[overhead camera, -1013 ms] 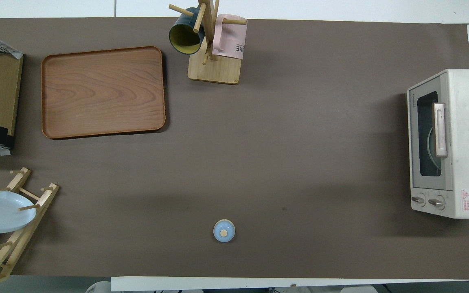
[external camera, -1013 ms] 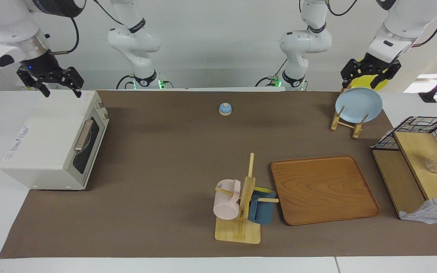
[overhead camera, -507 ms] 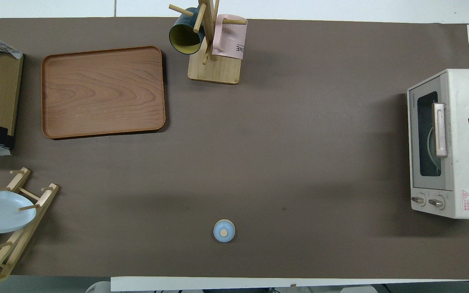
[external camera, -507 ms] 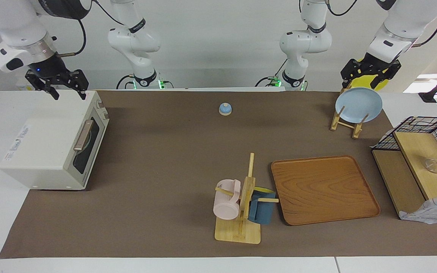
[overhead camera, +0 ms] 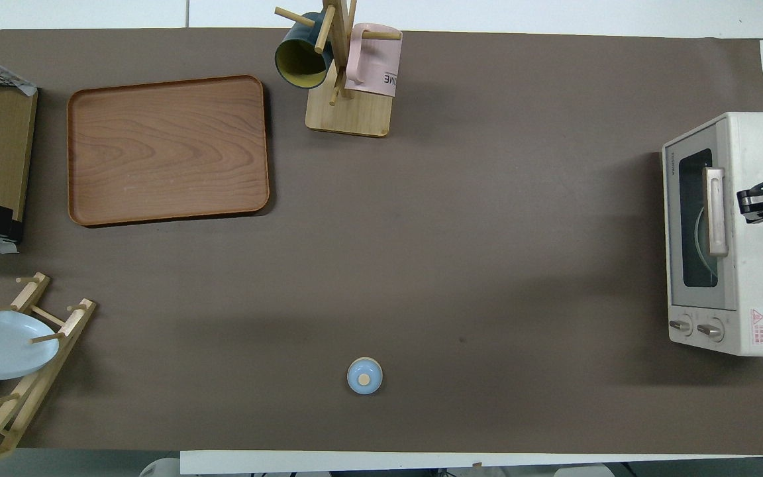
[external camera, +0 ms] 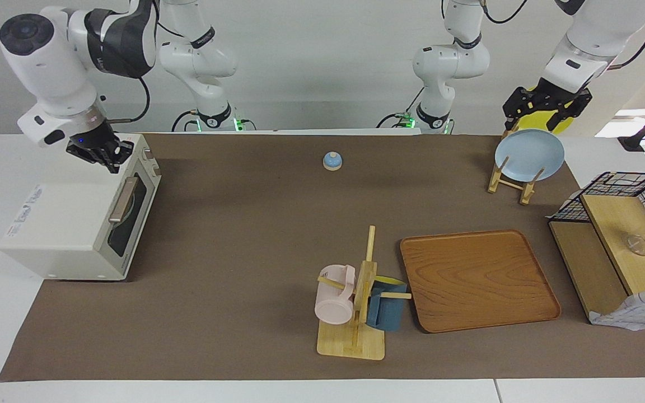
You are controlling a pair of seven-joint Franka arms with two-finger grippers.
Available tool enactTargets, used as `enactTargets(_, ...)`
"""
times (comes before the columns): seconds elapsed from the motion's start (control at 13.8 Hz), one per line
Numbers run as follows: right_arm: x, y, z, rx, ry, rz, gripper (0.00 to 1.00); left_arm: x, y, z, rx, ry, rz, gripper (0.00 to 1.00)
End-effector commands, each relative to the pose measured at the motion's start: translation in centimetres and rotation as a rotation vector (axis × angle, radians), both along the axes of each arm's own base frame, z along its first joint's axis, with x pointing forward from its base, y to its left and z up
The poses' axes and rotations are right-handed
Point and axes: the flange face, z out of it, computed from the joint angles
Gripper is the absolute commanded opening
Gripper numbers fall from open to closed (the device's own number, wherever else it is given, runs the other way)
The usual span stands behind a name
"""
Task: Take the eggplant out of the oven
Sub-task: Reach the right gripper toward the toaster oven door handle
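The right arm bends down from its raised elbow so that the right pincer hangs over the top of the oven, above the edge that meets the door; whether its fingers are apart or together cannot be told. The oven stands at the right arm's end of the table, its door shut and its tan bar handle across the dark glass. The eggplant cannot be seen in either view; only a curved pale rim shows through the glass.

Toward the left arm's end from the oven, the left arm waits with the left pincer over the plate rack; its fingers are wide apart.

The overhead view shows the oven's two knobs and the right pincer's dark tip over the oven's top beside the handle. The facing view alone shows much of both arms.
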Motion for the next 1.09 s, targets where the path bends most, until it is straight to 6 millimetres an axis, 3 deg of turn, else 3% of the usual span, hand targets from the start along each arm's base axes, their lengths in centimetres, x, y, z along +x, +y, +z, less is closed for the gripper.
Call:
enactTargets(0.0,0.0,-0.3,-2.0,-0.054,-0.003,-0.007,0.0,-0.5,0.3,0.4,-0.001,0.005,-0.001,1.0)
enactTargets(0.43,1.1,-0.4,-4.4,-0.058,-0.022,-0.045,0.0,-0.5,0.3,0.4,-0.001,0.005,-0.001,1.0)
enactTargets(0.72,1.4,-0.1,-6.9,-0.053,-0.016,-0.027,0.0,-0.5,0.3,0.4,-0.001,0.005,-0.001,1.0)
enactTargets(0.8,1.9,0.4,-7.9,-0.051,-0.015,-0.015,0.0,-0.5,0.3,0.4,-0.001,0.005,-0.001,1.0)
enactTargets(1.01,3.9,4.9,-10.3,-0.038,-0.047,0.026,0.0,-0.5,0.3,0.4,-0.001,0.005,-0.001,1.0)
